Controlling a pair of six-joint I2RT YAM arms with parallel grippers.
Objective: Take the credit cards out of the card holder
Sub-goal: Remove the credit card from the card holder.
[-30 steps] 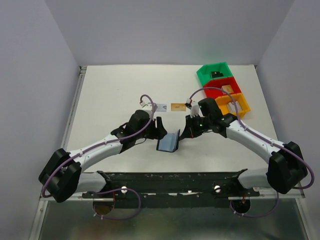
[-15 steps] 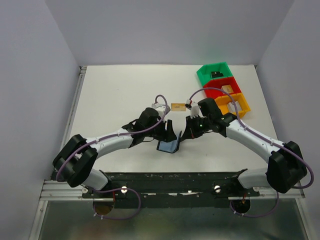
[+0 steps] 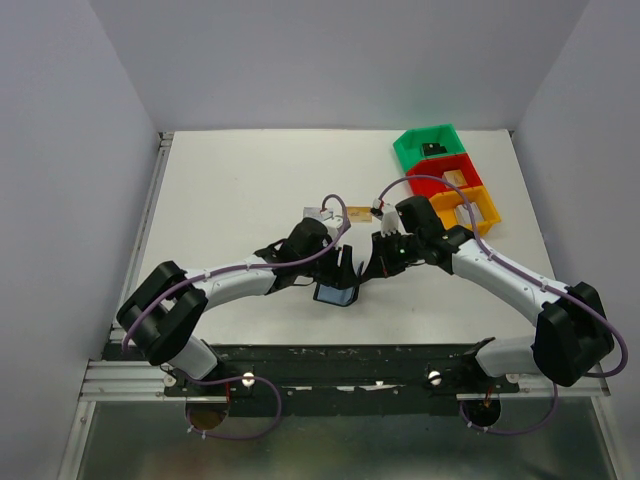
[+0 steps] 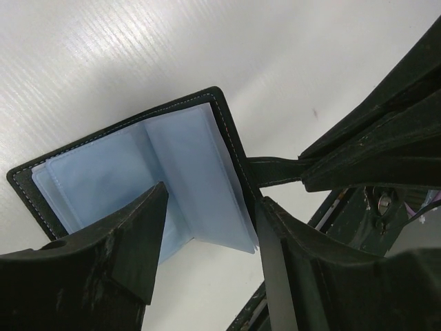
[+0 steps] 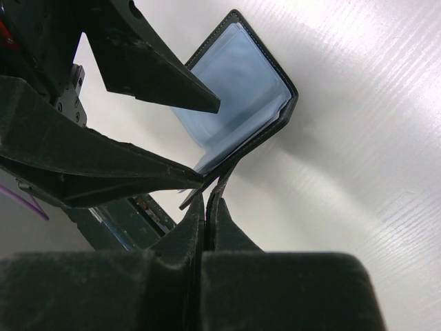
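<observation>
Just below the centre of the top view, the holder (image 3: 336, 293) lies open on the table (image 3: 230, 180), its strap (image 4: 272, 171) pinched by the clenched right gripper (image 5: 207, 198), while the left gripper (image 4: 210, 196) hangs spread over its blue pockets, grasping nothing.

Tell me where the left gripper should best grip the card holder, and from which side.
Probably the cover away from the strap tab, at its outer stitched edge, coming from the left. The holder lies open, so that edge is a thin free flap, and the right gripper pinches the tab side.
</observation>
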